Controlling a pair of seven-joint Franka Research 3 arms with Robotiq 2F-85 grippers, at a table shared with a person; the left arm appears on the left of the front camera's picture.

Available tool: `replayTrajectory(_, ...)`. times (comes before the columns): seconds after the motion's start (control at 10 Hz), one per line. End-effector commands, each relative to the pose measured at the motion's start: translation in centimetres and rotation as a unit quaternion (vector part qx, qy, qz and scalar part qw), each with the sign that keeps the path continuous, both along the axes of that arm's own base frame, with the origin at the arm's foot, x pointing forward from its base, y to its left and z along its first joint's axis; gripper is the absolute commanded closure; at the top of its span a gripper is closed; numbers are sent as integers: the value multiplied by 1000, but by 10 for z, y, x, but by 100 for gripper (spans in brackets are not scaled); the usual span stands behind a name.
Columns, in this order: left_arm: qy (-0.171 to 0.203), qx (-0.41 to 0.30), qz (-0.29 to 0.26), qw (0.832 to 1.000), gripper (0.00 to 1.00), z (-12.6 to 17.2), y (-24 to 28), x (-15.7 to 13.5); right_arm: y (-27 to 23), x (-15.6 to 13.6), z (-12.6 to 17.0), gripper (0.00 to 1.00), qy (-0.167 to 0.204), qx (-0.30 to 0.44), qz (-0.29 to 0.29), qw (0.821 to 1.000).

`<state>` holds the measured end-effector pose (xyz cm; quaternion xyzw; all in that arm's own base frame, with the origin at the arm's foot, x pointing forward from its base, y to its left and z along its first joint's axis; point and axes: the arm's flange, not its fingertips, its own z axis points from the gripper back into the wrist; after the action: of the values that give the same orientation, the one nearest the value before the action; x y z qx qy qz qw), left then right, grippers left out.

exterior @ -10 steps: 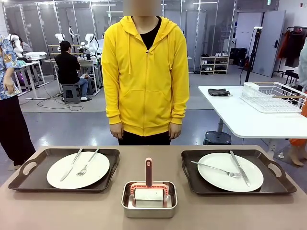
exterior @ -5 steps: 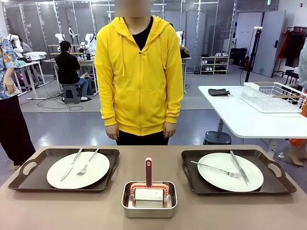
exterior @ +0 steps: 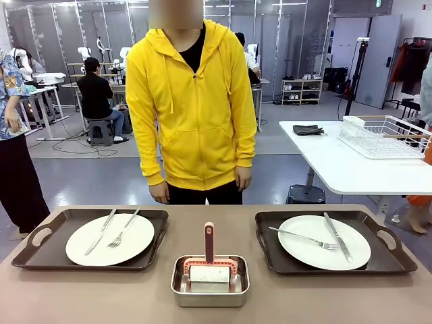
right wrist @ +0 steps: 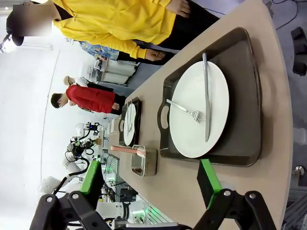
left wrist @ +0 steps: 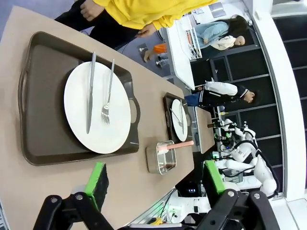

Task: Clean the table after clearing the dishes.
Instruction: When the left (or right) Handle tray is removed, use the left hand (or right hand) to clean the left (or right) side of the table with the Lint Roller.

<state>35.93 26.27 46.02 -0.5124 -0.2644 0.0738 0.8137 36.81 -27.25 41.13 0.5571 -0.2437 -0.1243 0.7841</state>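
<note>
Flanking steel pan (exterior: 210, 300): left tray (exterior: 67, 219) is set at 9 o'clock, right tray (exterior: 368, 221) at 3
Left gripper (left wrist: 156, 178): held spread, empty
Right gripper (right wrist: 149, 177): held spread, empty

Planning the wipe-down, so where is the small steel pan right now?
In the front view the steel pan sits centred on the table, nearer the robot's side, between the left tray and the right tray, touching neither.
</note>
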Motion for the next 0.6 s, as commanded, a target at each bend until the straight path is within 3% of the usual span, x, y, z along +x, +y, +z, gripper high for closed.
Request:
replayTrajectory(0.0,-9,-7,-6,1000,0,1,3,-2,1,-1,4,0,-4,2,2,1000)
replayTrajectory(0.5,-9,-7,-6,1000,0,1,3,-2,1,-1,4,0,-4,2,2,1000)
